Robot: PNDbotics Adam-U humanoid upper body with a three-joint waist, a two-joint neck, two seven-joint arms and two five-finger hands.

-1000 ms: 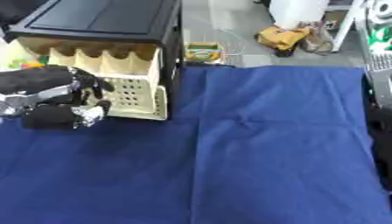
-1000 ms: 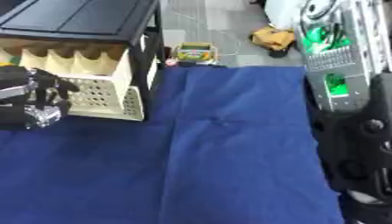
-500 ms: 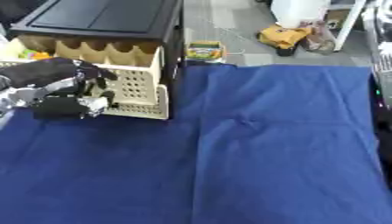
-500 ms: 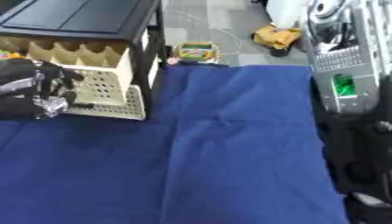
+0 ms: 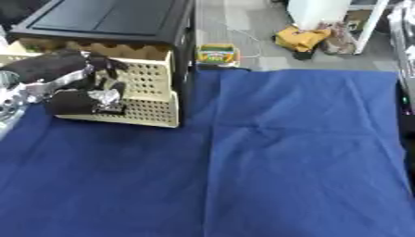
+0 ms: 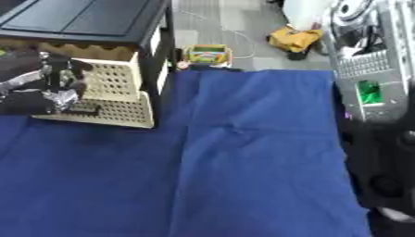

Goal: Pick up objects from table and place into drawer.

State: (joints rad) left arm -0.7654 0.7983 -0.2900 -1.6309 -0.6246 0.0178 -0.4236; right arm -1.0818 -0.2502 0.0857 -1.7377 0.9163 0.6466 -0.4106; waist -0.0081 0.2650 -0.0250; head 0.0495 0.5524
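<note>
Fingers (image 5: 103, 81) of the left hand (image 5: 69, 76) are curled downward against the open cream drawer (image 5: 150, 99), and below them sits a dark shape that is the lower drawer's handle, not an object being carried. The hand presses against the outside of the perforated front wall, which fits pushing the drawer shut, not a reach for anything on the cloth. That drawer stands pulled out from the black cabinet (image 5: 113, 21), resting at the far left edge of the table (image 5: 284, 152) under its blue cloth. No other object shows on the cloth, so the wide stretch to the right gives free room for withdrawing. The right hand shows at the right edge of both views.
</note>
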